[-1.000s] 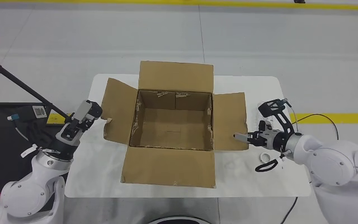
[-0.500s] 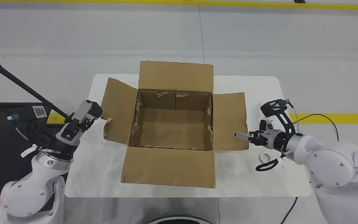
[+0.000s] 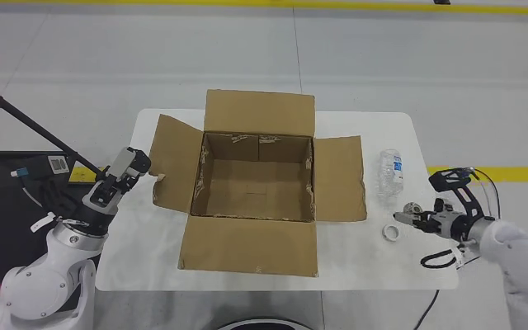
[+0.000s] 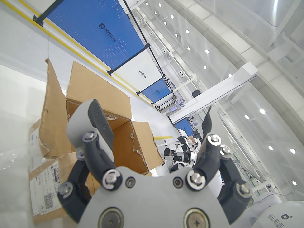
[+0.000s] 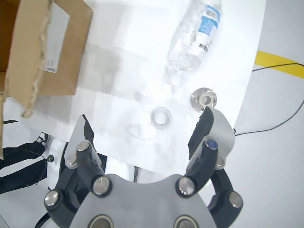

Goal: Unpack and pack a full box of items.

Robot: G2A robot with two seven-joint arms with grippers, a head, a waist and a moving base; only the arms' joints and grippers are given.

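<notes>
A box (image 3: pixel 256 186) sits open at the centre of a table (image 3: pixel 371 264), its four flaps spread toward 12, 3, 6 and 9 o'clock. Past the 3 o'clock flap a bottle (image 3: pixel 390 173) lies on its side on the table, with a flanged disc (image 3: pixel 410 206) at its 5 o'clock and a ring (image 3: pixel 391 233) at its 6 o'clock, both near its neck end
</notes>
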